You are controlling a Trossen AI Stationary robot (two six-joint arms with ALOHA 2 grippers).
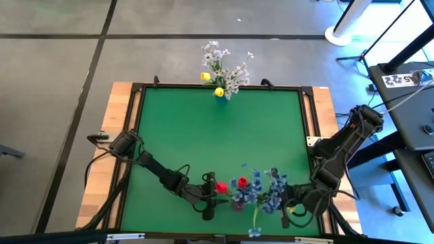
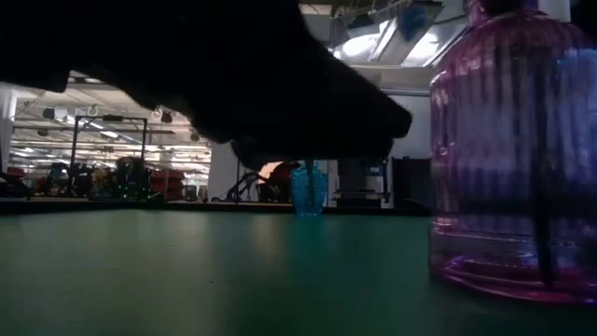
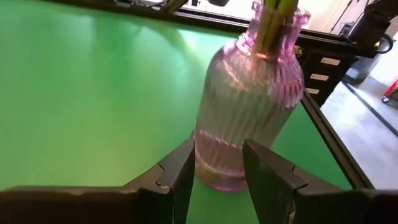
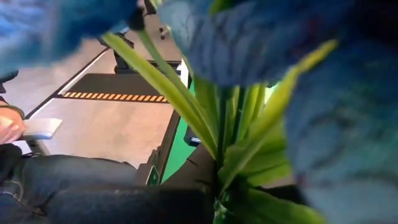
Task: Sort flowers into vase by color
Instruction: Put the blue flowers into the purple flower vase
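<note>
Left hand (image 3: 216, 171), fingers parted, frames the pink vase (image 3: 249, 99) near the tabletop (image 1: 217, 129) front edge; right hand's (image 1: 293, 203) grip I cannot tell.

Likely a robotics lab or workshop hall: grey taped concrete floor (image 1: 61, 81), green tabletop (image 1: 217, 135), hazard-striped floor marking (image 4: 112, 97), dim equipment racks (image 2: 112, 173) beyond.

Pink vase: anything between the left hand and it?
Nothing visible. The left hand is open right in front of the pink vase, with only bare green mat between its fingers and the vase base.
</note>
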